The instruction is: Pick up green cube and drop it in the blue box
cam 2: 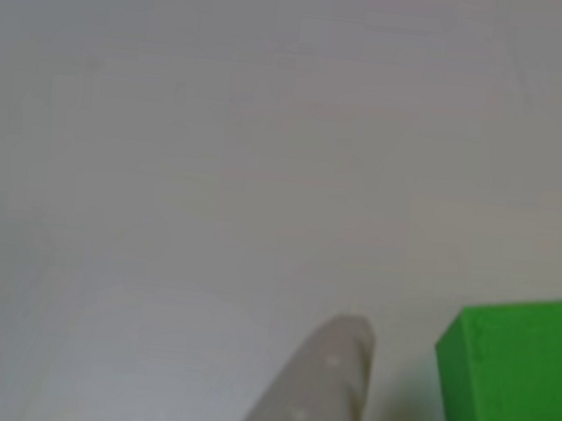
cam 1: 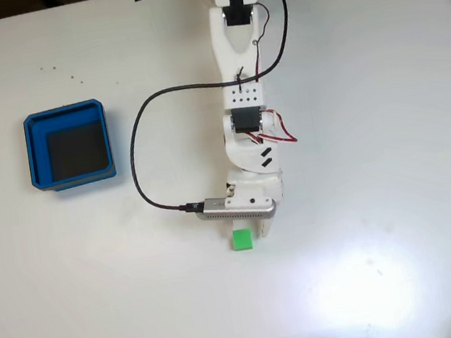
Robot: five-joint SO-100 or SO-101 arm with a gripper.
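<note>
With the green cube [cam 1: 242, 240] lying low and centre beside one fingertip [cam 2: 341, 353], fingers partly open, straddle it squarely before closing, then carry to the blue box [cam 1: 36, 153] at upper left.

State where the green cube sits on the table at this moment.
In the fixed view the green cube rests on the white table just below the arm's camera end, lower centre, well right of the blue box.

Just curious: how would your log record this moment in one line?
hand: beside small green cube, grip partly open | square blue box: empty | stage: reaching
</note>
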